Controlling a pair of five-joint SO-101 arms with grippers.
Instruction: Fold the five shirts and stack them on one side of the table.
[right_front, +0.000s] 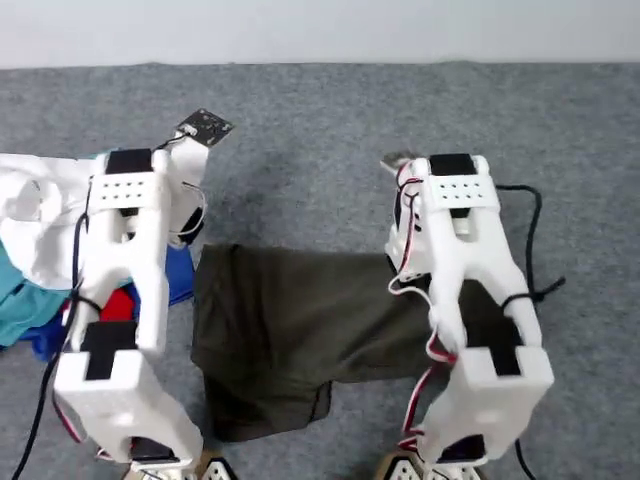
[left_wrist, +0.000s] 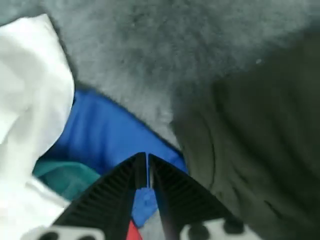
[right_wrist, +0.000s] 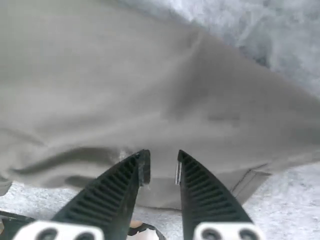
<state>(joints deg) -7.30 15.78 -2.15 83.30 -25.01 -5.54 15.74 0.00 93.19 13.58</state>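
Note:
A dark olive shirt (right_front: 290, 320) lies spread in the middle of the grey table, one lower corner hanging toward the front. At the left edge sits a loose pile: a white shirt (right_front: 30, 215), a teal one (right_front: 25, 300), a blue one (right_front: 180, 275) and a red one (right_front: 118, 300). My left gripper (left_wrist: 147, 159) is shut and holds nothing, poised just above the blue shirt (left_wrist: 110, 135) beside the olive shirt's edge (left_wrist: 260, 150). My right gripper (right_wrist: 161, 159) hangs slightly open above the olive shirt (right_wrist: 150, 90) near its hem, with no cloth between its fingers.
Grey felt-like covering (right_front: 320, 120) stretches bare across the back and right of the table up to a pale wall. A black cable (right_front: 535, 230) loops beside the right arm. The two white arm bases stand at the front edge.

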